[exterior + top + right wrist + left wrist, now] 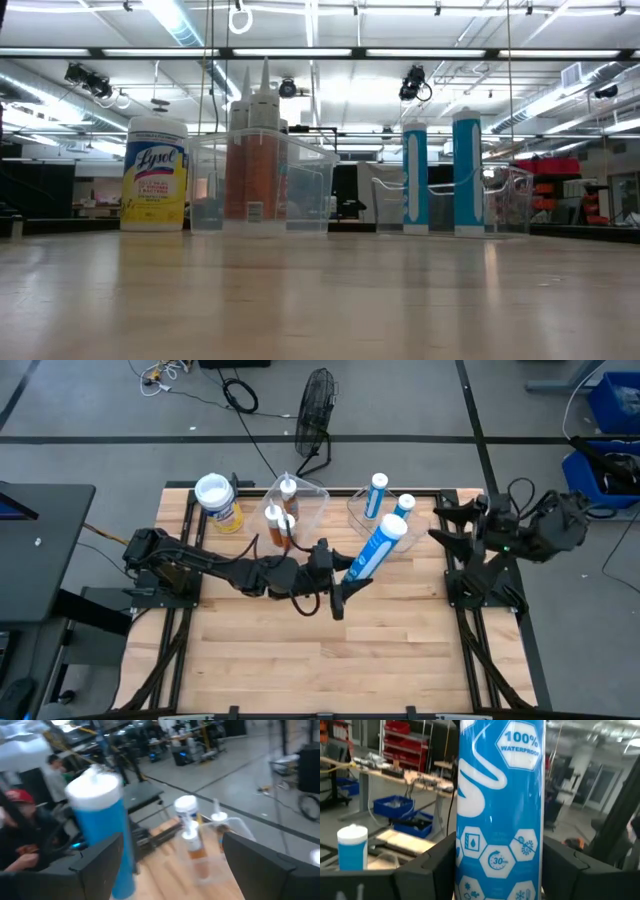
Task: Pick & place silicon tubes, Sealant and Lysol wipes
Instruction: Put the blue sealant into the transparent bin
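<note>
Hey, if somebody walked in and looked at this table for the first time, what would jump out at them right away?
Most likely the big blue sealant tube, held up off the table near the middle by the left claw and tilted toward the back right. Next, the yellow Lysol wipes canister standing at the back left, beside a clear bin of orange-brown tubes. The right claw is moving, open, at the right edge.

Both arms are dark, nearly black, built of chunky jointed segments. The left arm (215, 565) has black cables looping loosely off its middle joints, and an orange-brown wire runs to it at the base. The right arm (520, 535) carries a tangle of black cable too, with a small green light glowing on it. The fingers (427, 870) are matte black, broad and angular.
</note>
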Motion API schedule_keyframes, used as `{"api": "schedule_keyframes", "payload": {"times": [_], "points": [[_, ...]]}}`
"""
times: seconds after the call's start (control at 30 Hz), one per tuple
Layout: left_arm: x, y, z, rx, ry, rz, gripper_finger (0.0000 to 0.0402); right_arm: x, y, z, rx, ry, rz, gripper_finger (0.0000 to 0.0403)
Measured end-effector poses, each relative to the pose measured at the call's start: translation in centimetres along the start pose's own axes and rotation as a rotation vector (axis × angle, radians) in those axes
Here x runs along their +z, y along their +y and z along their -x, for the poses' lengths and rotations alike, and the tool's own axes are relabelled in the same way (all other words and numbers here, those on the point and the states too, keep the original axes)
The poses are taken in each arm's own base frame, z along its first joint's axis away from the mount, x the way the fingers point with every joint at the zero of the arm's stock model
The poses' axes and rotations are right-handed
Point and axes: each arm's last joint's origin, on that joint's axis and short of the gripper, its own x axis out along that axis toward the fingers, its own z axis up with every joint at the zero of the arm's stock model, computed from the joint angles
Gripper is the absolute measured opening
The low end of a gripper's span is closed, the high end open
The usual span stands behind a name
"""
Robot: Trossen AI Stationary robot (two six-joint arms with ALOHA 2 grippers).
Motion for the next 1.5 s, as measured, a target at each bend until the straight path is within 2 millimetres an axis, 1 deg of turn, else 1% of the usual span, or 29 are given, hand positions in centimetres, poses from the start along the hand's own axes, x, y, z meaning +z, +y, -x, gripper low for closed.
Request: {"api": "schedule_keyframes", "payload": {"times": [0.1, 0.2, 0.27, 0.33, 0.47, 0.67, 0.93, 1.0, 1.1, 1.3, 1.4, 1.5], "points": [[0.5, 0.3, -0.2, 0.001, -0.037, 0.02, 0.0223, 0.2, 1.4, -0.6, 0.079, -0.009, 0.042, 0.0343], [0.9, 0.8, -0.4, 0.002, -0.066, 0.029, 0.0223, 0.4, 2.9, -1.7, 0.116, -0.054, 0.119, 0.0343], [1.1, 1.0, -0.5, 0.004, -0.086, 0.033, 0.0223, 0.6, 3.3, -2.2, 0.131, -0.08, 0.159, 0.0343], [1.4, 1.0, -0.5, -0.002, -0.115, 0.032, 0.0223, 1.2, 3.2, -2.3, 0.147, -0.109, 0.157, 0.0343], [2.0, 0.8, -0.4, -0.023, -0.163, 0.025, 0.0223, 1.4, 3.0, -2.8, 0.181, -0.113, 0.2, 0.0343], [2.0, 0.7, -0.3, -0.034, -0.171, 0.026, 0.0223, 2.3, 3.0, -4.1, 0.322, -0.146, 0.141, 0.0343], [2.0, 0.6, -0.3, -0.052, -0.167, 0.023, 0.0224, 2.0, 3.3, -7.1, 0.404, -0.115, 0.1, 0.0343], [2.0, 0.5, -0.3, -0.061, -0.165, 0.023, 0.0224, 2.3, 3.3, -7.7, 0.436, -0.132, 0.085, 0.0343], [1.9, 0.4, -0.2, -0.068, -0.164, 0.023, 0.0224, 2.5, 3.2, -8.5, 0.434, -0.163, 0.076, 0.0343], [1.8, -0.2, 0.0, -0.081, -0.159, 0.026, 0.0224, 2.9, 2.9, -9.7, 0.489, -0.173, 0.024, 0.0343], [1.7, -0.2, 0.0, -0.083, -0.152, 0.028, 0.0224, 2.8, 3.2, -10.7, 0.552, -0.159, 0.002, 0.0343], [1.6, -0.2, 0.0, -0.082, -0.143, 0.04, 0.0224, 2.3, 3.6, -11.9, 0.574, -0.149, -0.002, 0.0343]]}}
